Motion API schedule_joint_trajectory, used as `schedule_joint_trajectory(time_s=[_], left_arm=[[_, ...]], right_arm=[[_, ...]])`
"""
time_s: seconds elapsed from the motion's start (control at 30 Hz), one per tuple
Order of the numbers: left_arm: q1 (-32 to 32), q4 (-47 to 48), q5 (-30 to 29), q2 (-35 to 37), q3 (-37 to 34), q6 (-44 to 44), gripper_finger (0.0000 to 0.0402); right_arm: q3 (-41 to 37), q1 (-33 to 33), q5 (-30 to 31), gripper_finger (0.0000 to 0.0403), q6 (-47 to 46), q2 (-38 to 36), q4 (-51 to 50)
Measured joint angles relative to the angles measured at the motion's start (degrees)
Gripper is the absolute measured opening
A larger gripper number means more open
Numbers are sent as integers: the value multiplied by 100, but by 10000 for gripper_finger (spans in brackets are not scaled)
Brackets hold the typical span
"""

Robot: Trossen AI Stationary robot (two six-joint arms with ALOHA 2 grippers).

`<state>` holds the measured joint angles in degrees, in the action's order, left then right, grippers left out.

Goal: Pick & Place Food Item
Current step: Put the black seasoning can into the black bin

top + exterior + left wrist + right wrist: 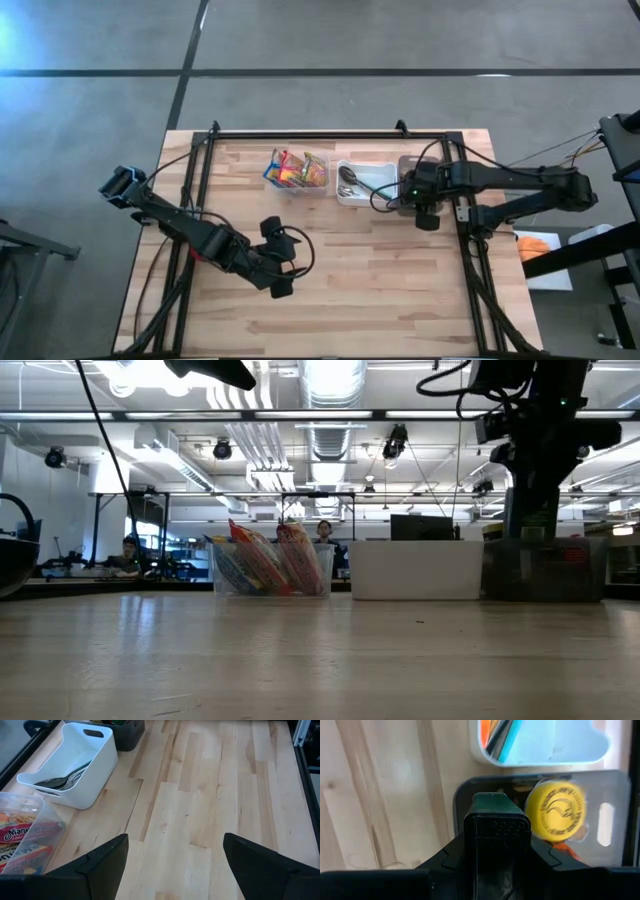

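Snack time for the right arm, looks like. The right gripper [426, 213] is hanging straight over the dark bin [408, 165] at the table's [400, 280] far right end, and the yellow-capped food item [556, 811] is sitting down in that bin just beside the fingers, slightly off to one side and not between them. Its round cap is facing up, so no real long axis to line up with. The fingers are standing close together around a dark item, as far as the wrist view is showing.

The left gripper [280, 262] is waiting well apart over bare wood near the front, jaws spread wide and empty, so the right arm is clearly the nearer one.

Touching the dark bin is the white tray [365, 184] holding spoons, then the clear bin of snack packets [297, 171]. The bin's wall is the thing most likely getting in the way.
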<state>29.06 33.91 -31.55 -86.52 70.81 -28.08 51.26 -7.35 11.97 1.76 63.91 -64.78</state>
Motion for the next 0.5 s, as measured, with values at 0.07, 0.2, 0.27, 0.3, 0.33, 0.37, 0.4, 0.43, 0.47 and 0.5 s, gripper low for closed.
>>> schedule_joint_trajectory(time_s=[0.07, 0.2, 0.27, 0.3, 0.33, 0.37, 0.4, 0.43, 0.47, 0.5], left_arm=[[0, 15, 0, 0, 0, -24, 328], [4, 38, 2, 0, 0, -28, 328], [3, 34, 1, 0, 0, -28, 328], [3, 34, 0, 0, 0, -28, 328], [4, 33, 1, 0, 0, -28, 328], [3, 33, 0, 0, 0, -28, 328], [2, 29, 2, 0, 0, -28, 328], [2, 29, 0, 0, 0, -28, 328], [2, 27, 2, 0, 0, -28, 328], [2, 27, 2, 0, 0, -28, 328]], right_arm=[[-96, -9, -3, 116, 71, 8, 9], [-302, -26, -11, 116, 235, 8, 186], [-416, -24, -69, 116, 297, 6, 321], [-469, -24, -139, 116, 295, 7, 416], [-517, -22, -178, 116, 295, 8, 498], [-556, -20, -177, 116, 296, 8, 538], [-577, -20, -174, 116, 295, 8, 544], [-585, -23, -172, 116, 292, 8, 549], [-585, -24, -163, 116, 292, 8, 565], [-585, -24, -158, 116, 292, 7, 574]])
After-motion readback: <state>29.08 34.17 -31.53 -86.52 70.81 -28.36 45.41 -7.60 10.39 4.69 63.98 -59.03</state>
